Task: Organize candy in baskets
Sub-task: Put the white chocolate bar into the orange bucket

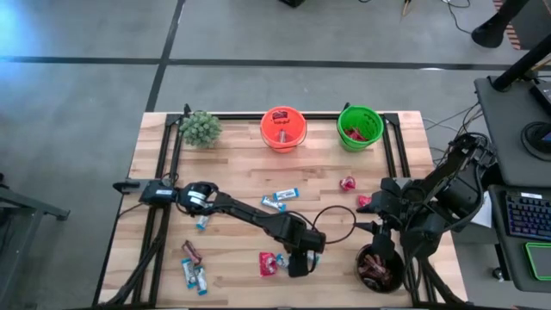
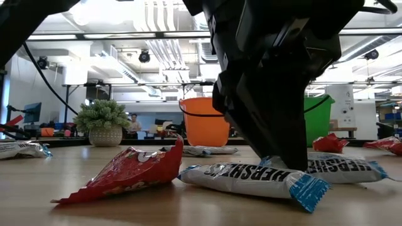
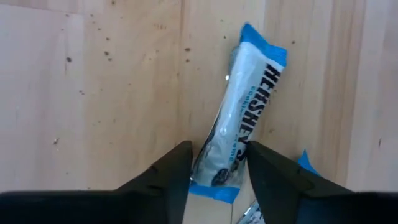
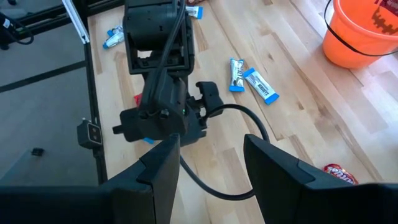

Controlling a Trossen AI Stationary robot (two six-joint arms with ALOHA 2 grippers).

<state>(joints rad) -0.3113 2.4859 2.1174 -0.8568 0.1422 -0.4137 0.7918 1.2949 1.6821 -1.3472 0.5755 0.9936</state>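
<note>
Between left fingers (image 3: 177, 171): one blue-and-white candy bar (image 3: 239, 118).

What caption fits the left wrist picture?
The left gripper lowers its jaws around a blue-and-white Hershey's bar lying on the wooden table.

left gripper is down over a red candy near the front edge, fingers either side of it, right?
Not red. The left wrist view shows the left gripper with fingers either side of a blue-and-white bar. The rest holds: the high view puts it near the table's front edge.
</note>
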